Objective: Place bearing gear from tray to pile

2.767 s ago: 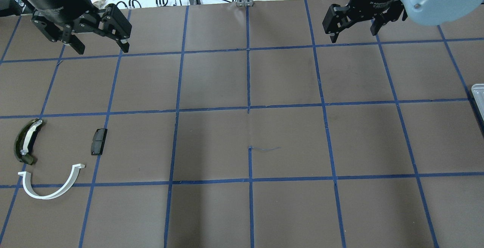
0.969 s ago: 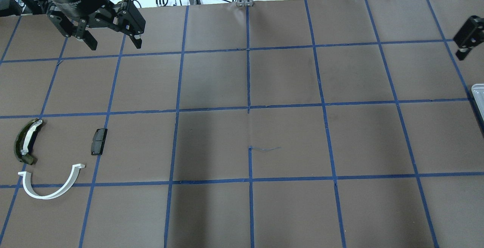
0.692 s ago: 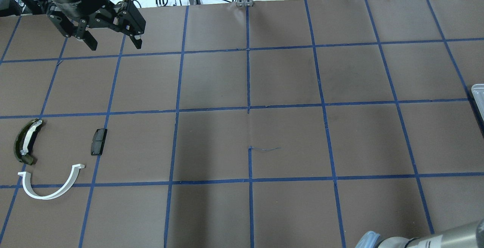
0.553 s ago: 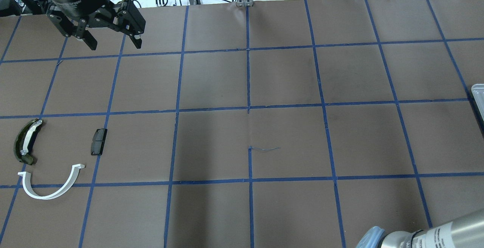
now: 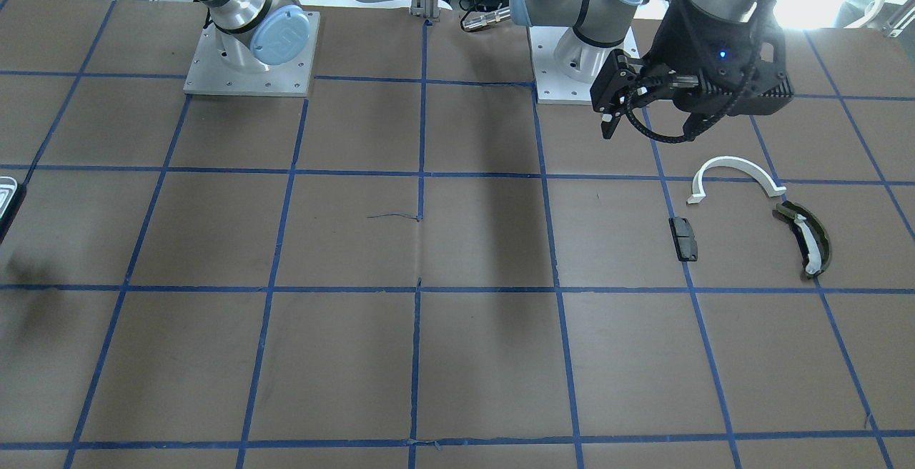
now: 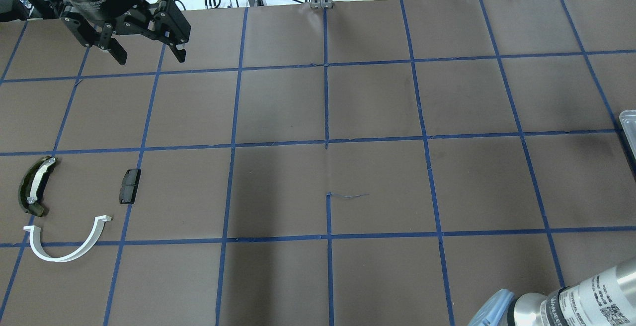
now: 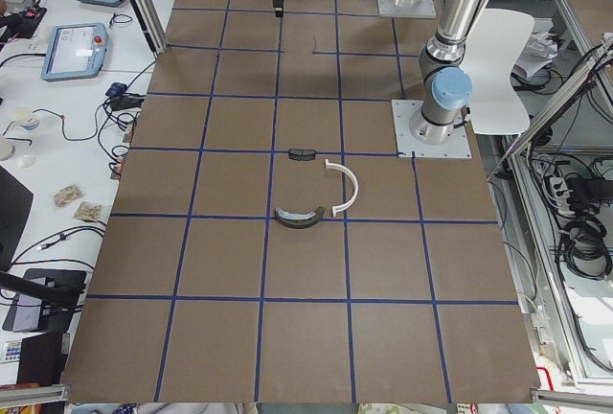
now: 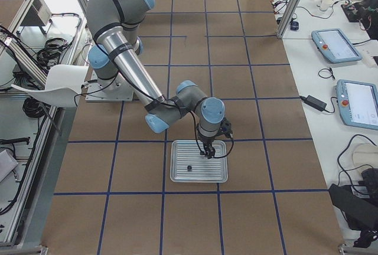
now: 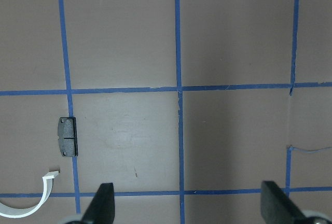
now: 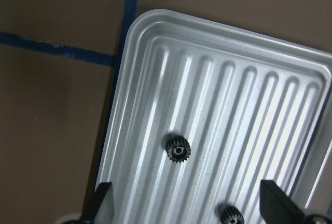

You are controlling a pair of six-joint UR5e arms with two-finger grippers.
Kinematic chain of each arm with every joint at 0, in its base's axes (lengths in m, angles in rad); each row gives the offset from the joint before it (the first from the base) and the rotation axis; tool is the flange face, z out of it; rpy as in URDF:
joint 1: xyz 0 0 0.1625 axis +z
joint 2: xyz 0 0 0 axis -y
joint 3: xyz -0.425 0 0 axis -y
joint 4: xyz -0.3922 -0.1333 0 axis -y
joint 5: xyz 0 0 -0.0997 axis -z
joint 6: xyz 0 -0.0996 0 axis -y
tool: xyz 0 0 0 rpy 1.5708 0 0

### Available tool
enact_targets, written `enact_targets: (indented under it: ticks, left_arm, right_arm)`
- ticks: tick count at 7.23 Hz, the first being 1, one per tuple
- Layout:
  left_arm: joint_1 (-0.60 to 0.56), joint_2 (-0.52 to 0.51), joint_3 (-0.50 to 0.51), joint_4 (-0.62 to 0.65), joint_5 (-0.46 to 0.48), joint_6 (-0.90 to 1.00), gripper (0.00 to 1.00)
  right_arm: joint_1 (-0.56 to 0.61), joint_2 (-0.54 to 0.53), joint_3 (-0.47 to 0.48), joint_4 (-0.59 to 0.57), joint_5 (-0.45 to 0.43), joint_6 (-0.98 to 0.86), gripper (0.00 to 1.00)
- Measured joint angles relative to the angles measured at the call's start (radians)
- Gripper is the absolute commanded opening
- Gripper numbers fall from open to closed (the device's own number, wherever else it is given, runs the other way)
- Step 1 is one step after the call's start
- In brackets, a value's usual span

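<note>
Surface (image 6: 377,97) is a brown sheet with a blue tape grid. Right arm (image 8: 127,60) reaches to the ribbed silver tray (image 8: 177,177) at the surface's right end. The right gripper (image 10: 185,195) hangs over the tray, fingers (image 10: 101,203) apart, nothing between them. The left gripper (image 6: 149,57) hovers high over the surface's left half, fingers (image 6: 118,56) also apart and empty, well clear of the pile.

The pile lies on the left side: white half-ring arc (image 5: 736,163), dark olive curved piece (image 6: 32,187) with a white strip just beside one arc end, and small black block (image 6: 130,186) near both. None of them touch.

One bearing gear (image 10: 179,150) lies flat in a tray groove, ahead of the right fingers and roughly between them, untouched. A second gear (image 10: 230,214) sits nearer the frame's bottom edge in the wrist view, partly cut off. The right side view shows one dark speck (image 8: 189,167) on the tray, probably a gear but too small to confirm.
</note>
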Motion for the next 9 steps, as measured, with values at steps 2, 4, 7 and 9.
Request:
enact_targets:
  ticks: [2,4,7,9]
  left_arm:
    - [0.001,0.001,-0.002,0.000,0.000,0.002,1.00]
    - [0.002,0.003,-0.004,0.000,0.000,0.003,1.00]
    - [0.003,0.004,-0.004,0.000,0.000,0.003,1.00]
    - [0.004,0.003,-0.004,-0.001,0.000,0.003,1.00]
  right_arm:
    - [-0.002,0.037,0.011,-0.018,0.007,-0.347,0.97]
    - [-0.002,0.084,0.024,-0.107,0.006,-0.494,0.83]
    - [-0.002,0.108,0.028,-0.151,-0.003,-0.518,0.16]
    - [-0.003,0.103,0.028,-0.143,-0.011,-0.516,0.04]
